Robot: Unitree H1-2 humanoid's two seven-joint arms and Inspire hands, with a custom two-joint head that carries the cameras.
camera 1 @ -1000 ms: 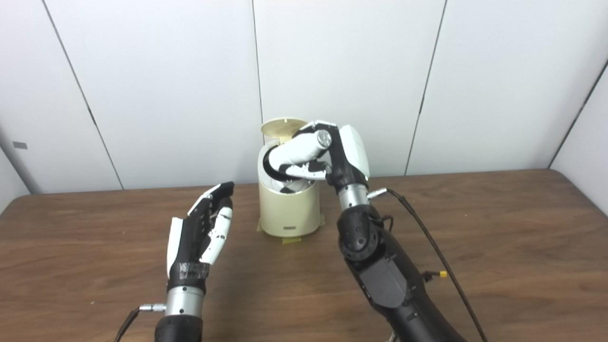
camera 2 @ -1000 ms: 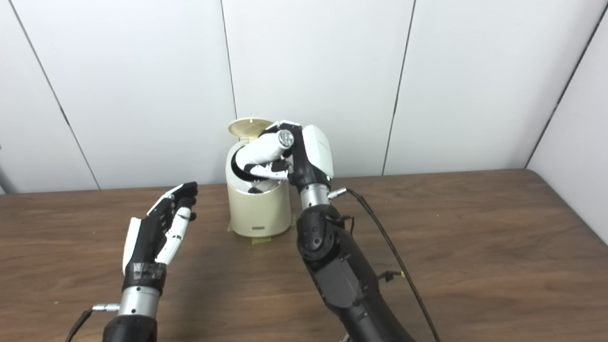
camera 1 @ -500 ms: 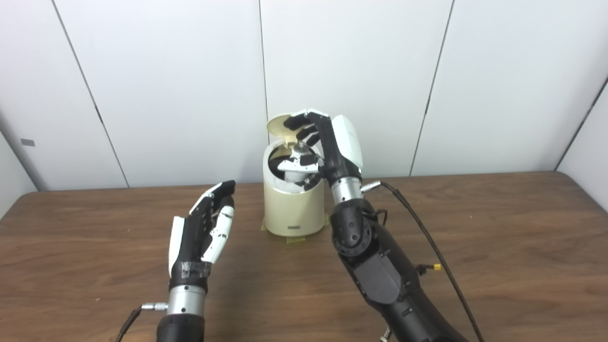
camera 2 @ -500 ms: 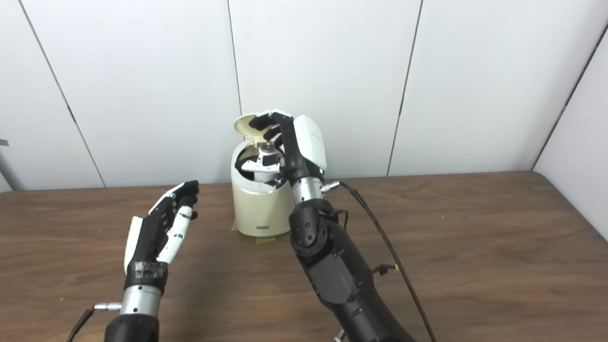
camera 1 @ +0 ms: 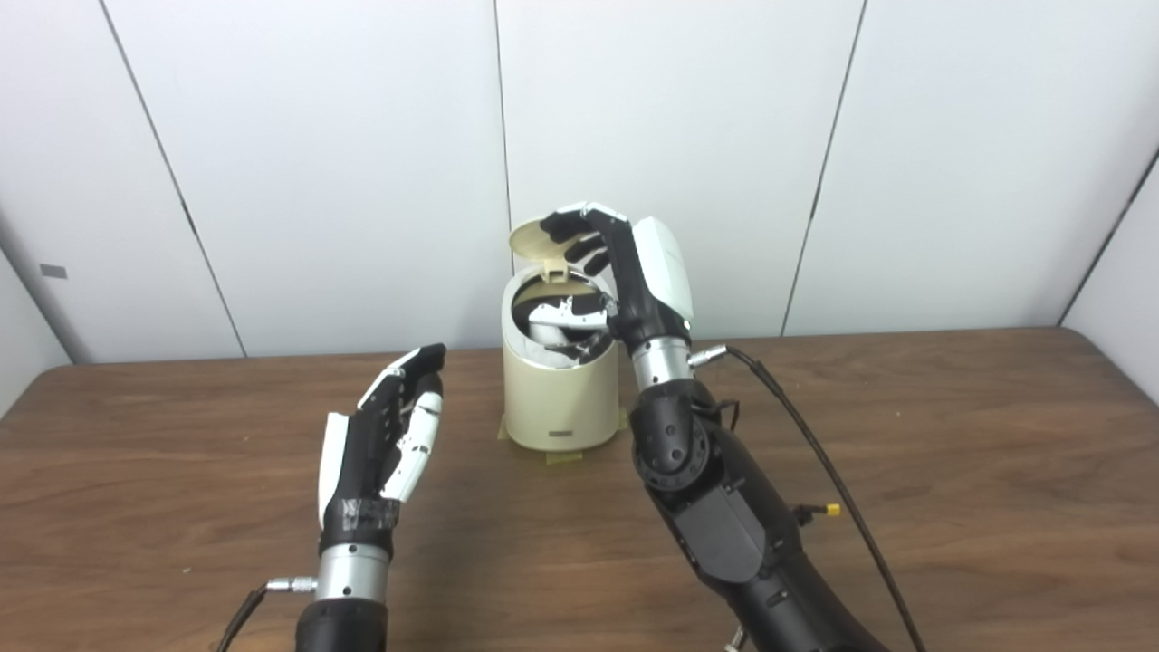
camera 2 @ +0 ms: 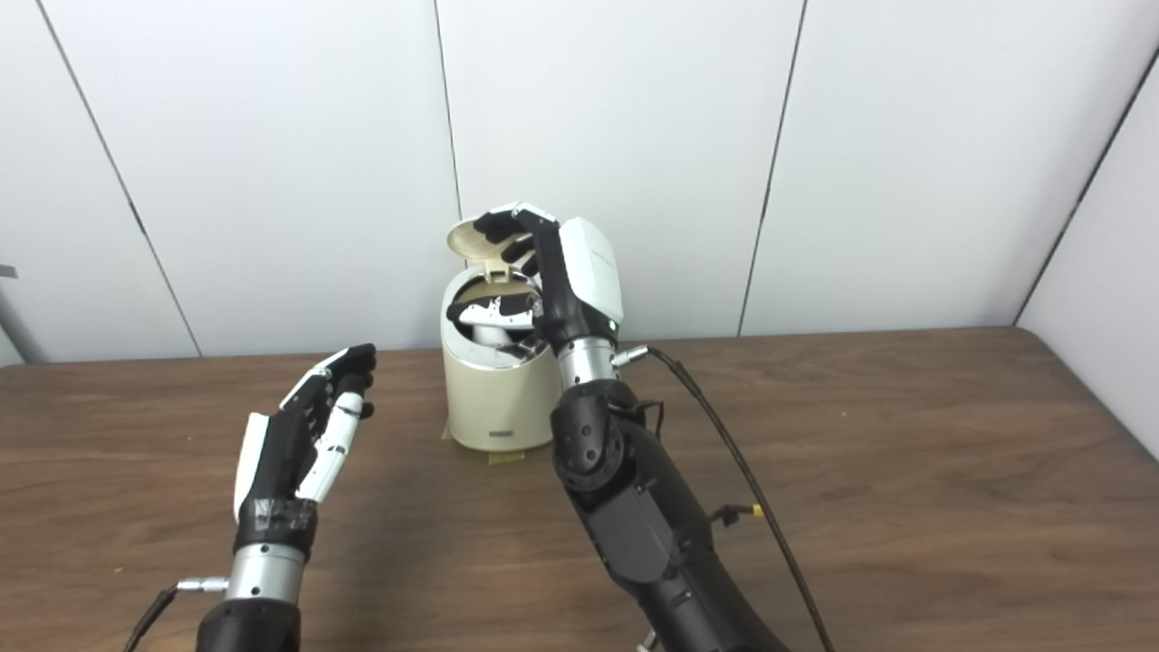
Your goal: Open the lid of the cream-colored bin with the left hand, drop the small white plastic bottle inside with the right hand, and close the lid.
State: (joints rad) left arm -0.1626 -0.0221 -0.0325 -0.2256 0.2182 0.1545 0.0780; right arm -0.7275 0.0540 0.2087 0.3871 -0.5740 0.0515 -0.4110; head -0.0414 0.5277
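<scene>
The cream-colored bin (camera 1: 560, 398) stands at the back middle of the table, its round lid (camera 1: 532, 243) tipped up and open behind the mouth. My right hand (camera 1: 634, 276) hovers over the open mouth from the right. It is open, its fingers (camera 2: 507, 231) spread in front of the lid and its thumb reaching across the opening. The white bottle shows inside the bin, not in the hand; the thumb and rim partly hide the bin's inside. My left hand (camera 1: 391, 435) is open and empty, held upright above the table left of the bin, apart from it.
The wooden table (camera 1: 951, 471) reaches to the white panel wall behind the bin. A black cable (camera 1: 815, 453) runs from my right wrist down along the forearm. Tape tabs (camera 1: 561, 457) stick out under the bin's base.
The right hand has spread its fingers over the bin. The bottle it held, then seen standing in the mouth, has sunk lower into the bin. The view shifted early on. The left hand has stayed put.
</scene>
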